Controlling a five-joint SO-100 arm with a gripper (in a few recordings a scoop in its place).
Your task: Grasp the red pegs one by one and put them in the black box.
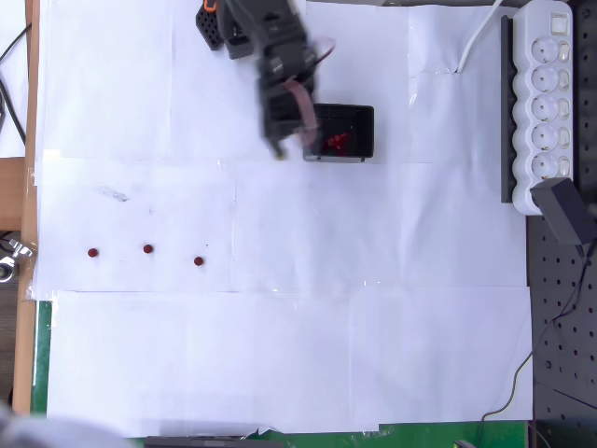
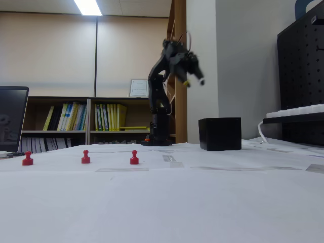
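Right now your gripper hangs in the air just left of the box in the overhead view, over its left wall or just outside it; in the fixed view the gripper sits well above the box and a little to its left. Motion blur smears the fingers in both views, so you cannot tell whether they are parted or closed, nor whether anything sits between them.

You have three pegs on the white paper, well apart from the fingers. In the overhead view they lie in a loose row toward the lower left: the left peg, the middle peg and the right peg, the last slightly lower in the picture than the other two. In the fixed view you see the same three, the left peg, the middle peg and the right peg, each standing upright on its wider base with the round top up, so their long axis is vertical.

Inside the box you can make out a cluster of red pegs against the glossy black floor; their number and which way they point cannot be told. The box stands square to the picture edges in the overhead view, with a white power strip well off to its right.
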